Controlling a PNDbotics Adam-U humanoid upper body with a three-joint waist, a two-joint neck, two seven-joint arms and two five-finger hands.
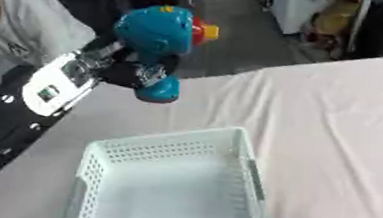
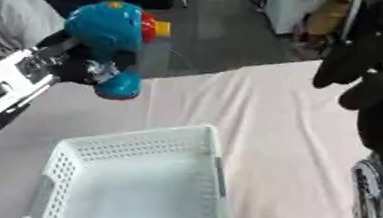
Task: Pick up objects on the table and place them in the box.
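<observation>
Toy (image 1: pixel 160 32) is clamped in left hand (image 1: pixel 128 72), airborne at 11 o'clock of empty box (image 1: pixel 247 159); placement remains. Right hand (image 2: pixel 371 63) is held raised, fingers apart.

No words, brands or numbers can be read; a small green-and-dark sticker (image 1: pixel 49 93) sits on the white forearm plate just behind the left hand (image 1: pixel 128 72), its marks illegible

We see toy drill (image 1: pixel 156 32): glossy smooth blue plastic | basket (image 1: pixel 241 158): white perforated plastic, matt | surface (image 1: pixel 334 125): pale cloth, smooth, matt | left robot hand (image 1: pixel 132 72): black, silver metal parts
</observation>
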